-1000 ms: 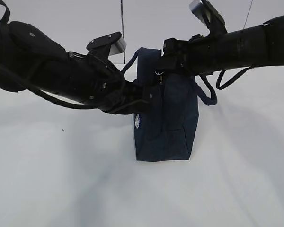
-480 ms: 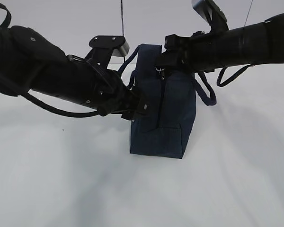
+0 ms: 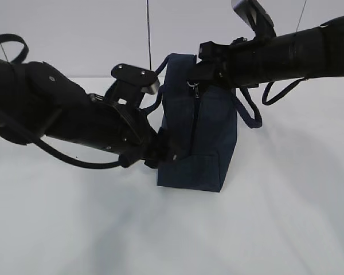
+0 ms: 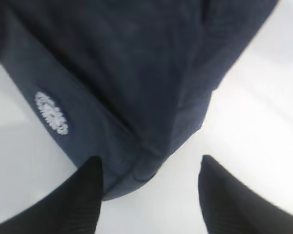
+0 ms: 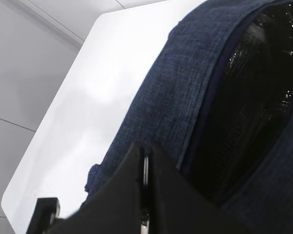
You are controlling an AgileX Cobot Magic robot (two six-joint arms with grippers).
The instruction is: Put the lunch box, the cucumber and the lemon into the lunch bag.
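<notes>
the boxy dark navy fabric lunch bag (image 3: pixel 198 126) is being stood upright on the white table (image 3: pixel 275 229), mouth partly open. its metal zipper ring (image 3: pixel 192 87) is being pinched by the closed right gripper (image 3: pixel 202 70). the left gripper (image 4: pixel 149 195) is being held spread at the bag's lower corner, gripping nothing. opening is judged in hand; next, the mouth needs widening. no food is being shown.

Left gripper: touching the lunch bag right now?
Cannot tell. In the left wrist view the left gripper is open around the lunch bag corner; contact with the left finger is unclear.
</notes>
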